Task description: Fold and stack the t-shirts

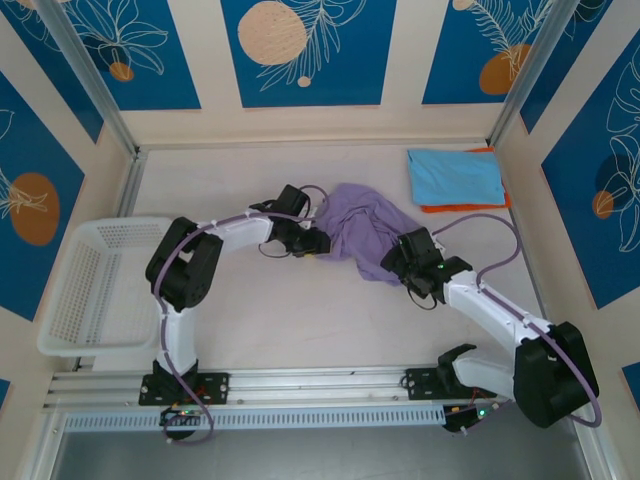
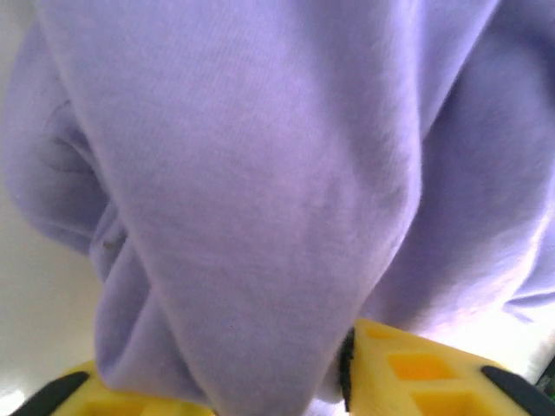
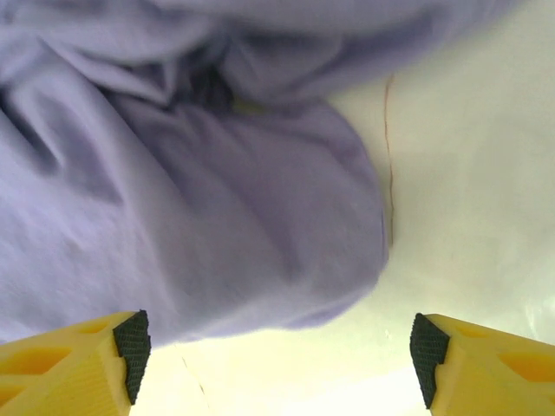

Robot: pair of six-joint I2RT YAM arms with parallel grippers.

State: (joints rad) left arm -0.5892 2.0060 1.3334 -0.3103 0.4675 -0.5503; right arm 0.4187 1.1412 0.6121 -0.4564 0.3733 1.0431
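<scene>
From the top view, the lavender t-shirt lies crumpled in the middle of the counter, between the two arms. The left claw is at the left edge of this shirt and touches the cloth. The right claw is at the near right edge of the same shirt. In the far right corner the light blue t-shirt lies folded flat on top of the orange t-shirt, of which a thin border shows at the near and right sides. Both are well apart from the lavender one. A white mesh basket stands at the left side of the counter.

In the left wrist view, the lavender t-shirt hangs very close before the camera. A thick fold of it goes down between the two yellow fingers of the left claw and fills the gap from pad to pad, and this claw is closing on the cloth but does not grip it yet.

In the right wrist view, the right claw has its yellow fingers standing wide apart, with bare counter between the pads. The rounded edge of the lavender t-shirt lies just in front of them, nearer to the left finger. This claw holds nothing.
</scene>
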